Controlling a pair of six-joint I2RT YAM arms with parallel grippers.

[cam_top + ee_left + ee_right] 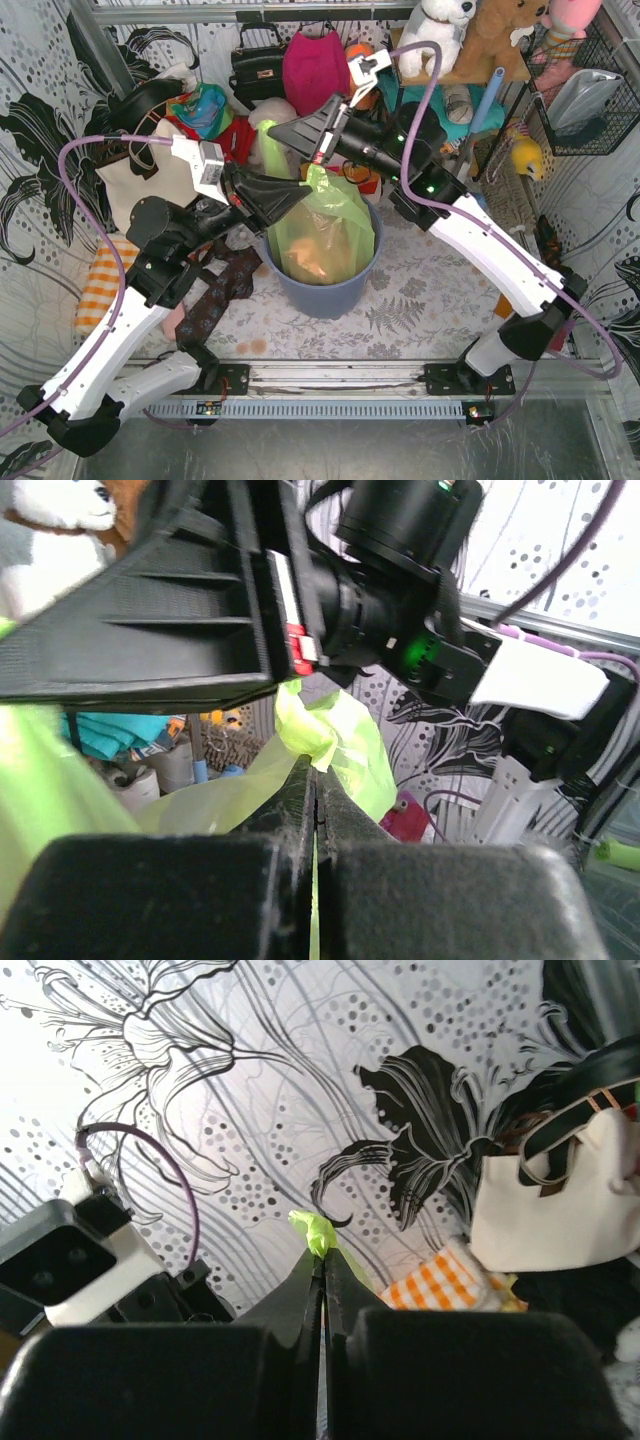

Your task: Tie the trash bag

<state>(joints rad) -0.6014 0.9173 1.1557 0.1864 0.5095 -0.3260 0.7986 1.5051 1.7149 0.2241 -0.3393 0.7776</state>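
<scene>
The lime-green trash bag (322,228) sits in a blue-grey round bin (330,290), orange-brown paper showing through. My left gripper (308,187) is shut on a pulled-up flap of the bag from its right part; in the left wrist view the green film (340,735) bunches at the tips of my gripper (315,770). My right gripper (272,135) points left above the bag and is shut on another green flap (316,1230) that sticks out past its tips (322,1258). The two grippers cross just above the bag's mouth.
Handbags, a white tote (135,180) and a magenta bag (315,65) stand behind the bin. Plush toys (480,30) sit at the back right, a wire basket (590,90) at the right. An orange checked cloth (100,285) and a dark patterned cloth (215,295) lie left of the bin.
</scene>
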